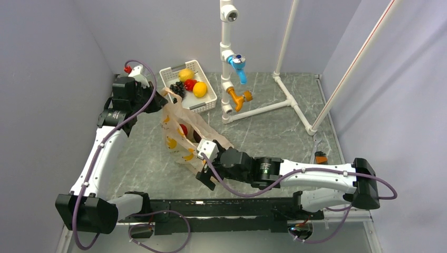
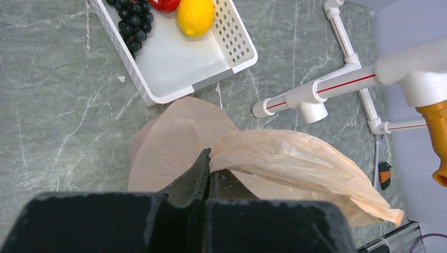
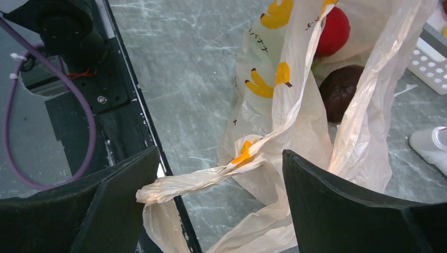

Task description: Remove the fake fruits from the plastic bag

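Fruits (image 1: 183,129), a red apple (image 3: 333,31) and a dark maroon fruit (image 3: 340,92), are seen inside the plastic bag (image 1: 174,117) slumped on the surface (image 1: 263,132). Judged light but slippery, they are best gripped across the middle. Thin film is pinched by the left pincer (image 2: 206,164); the right pincer (image 3: 220,158) is spread.

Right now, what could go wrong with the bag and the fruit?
The left gripper pinches just a thin fold of the bag, so the plastic might slip out or tear. The right gripper is open with the bag's handle lying between its jaws; it might catch the handle instead of a fruit. The red apple and dark fruit sit loose inside and may roll away if the bag tips.
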Robot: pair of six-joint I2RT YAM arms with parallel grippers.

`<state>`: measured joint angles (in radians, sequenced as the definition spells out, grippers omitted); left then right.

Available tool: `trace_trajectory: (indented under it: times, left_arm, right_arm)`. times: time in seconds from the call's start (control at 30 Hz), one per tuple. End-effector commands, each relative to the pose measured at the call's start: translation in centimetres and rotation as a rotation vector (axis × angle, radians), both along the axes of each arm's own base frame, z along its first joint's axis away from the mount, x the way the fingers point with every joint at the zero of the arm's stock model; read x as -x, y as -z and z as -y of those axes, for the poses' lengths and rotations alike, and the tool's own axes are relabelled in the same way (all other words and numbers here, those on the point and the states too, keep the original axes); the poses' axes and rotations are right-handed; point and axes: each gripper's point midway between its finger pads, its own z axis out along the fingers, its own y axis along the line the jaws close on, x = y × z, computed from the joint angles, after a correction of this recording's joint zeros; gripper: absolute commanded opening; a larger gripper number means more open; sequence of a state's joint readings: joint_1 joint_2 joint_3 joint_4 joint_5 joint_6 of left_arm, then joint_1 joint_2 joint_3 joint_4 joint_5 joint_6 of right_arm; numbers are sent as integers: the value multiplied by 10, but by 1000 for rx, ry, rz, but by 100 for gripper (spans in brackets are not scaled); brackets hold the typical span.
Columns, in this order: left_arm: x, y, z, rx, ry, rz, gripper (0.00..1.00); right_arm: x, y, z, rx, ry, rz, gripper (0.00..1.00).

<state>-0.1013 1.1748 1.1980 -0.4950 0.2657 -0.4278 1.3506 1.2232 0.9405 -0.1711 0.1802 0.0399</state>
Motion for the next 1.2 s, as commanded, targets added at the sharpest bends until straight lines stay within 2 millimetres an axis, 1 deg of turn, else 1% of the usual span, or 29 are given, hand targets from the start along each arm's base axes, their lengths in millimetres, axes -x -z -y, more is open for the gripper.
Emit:
trace_trajectory:
  times: [0.0,0.03,0.1,0.17,0.2,0.23,0.3,0.33,0.37,0.47,0.57,0.67,0.73,0.77,0.83,0.9,0.97,1.03,1.1,1.17]
  left_arm:
    - [3,-9,-3,-4,-13,35,0]
    - [4,-9,-4,-7,-13,35,0]
    - [3,-9,-5,-10,-19,35,0]
    - [2,-10,-5,-8,-25,38,0]
    - [2,-12,-5,-3,-26,43,0]
    - [2,-15,-5,2,-26,53,0]
    - [1,-19,-5,10,-32,67,0]
    - [1,-22,-5,14,-38,75,0]
    - [0,-25,-6,17,-46,80,0]
    - [-2,-31,-10,33,-90,95,0]
    - [-5,-41,-12,76,-130,117,0]
    - [-13,-57,-10,144,-162,130,0]
    - [-21,-72,-8,197,-181,129,0]
    - [-25,-80,-7,224,-191,129,0]
    - [-35,-97,-1,277,-185,130,0]
    - [-45,-106,5,302,-174,98,0]
    - [-54,-117,9,312,-158,84,0]
    - [-58,-124,14,314,-124,95,0]
    - [-60,-124,17,294,-93,105,0]
    - [-59,-114,16,252,-79,95,0]
  right_arm:
    - [-17,-19,-1,-43,107,64,81]
    - [-21,-19,2,-40,143,65,75]
    - [-22,-25,11,-72,171,63,60]
    - [-17,-29,16,-111,154,53,51]
    - [-16,-31,20,-128,157,51,47]
    - [-17,-32,24,-143,169,50,41]
    - [-19,-36,32,-166,199,55,26]
    - [-21,-39,35,-173,208,62,15]
    - [-22,-41,37,-177,212,67,1]
    - [-24,-57,42,-187,205,116,0]
    - [-32,-83,49,-214,214,196,0]
    - [-54,-113,58,-218,278,252,0]
    - [-77,-131,67,-200,373,276,0]
    - [-84,-143,72,-208,405,286,0]
    - [-92,-166,81,-244,430,318,0]
    - [-96,-188,91,-272,450,366,0]
    - [-92,-208,98,-304,441,387,0]
    - [-79,-223,95,-346,349,392,0]
    - [-55,-226,80,-372,181,372,0]
    - [-26,-218,56,-379,-13,313,0]
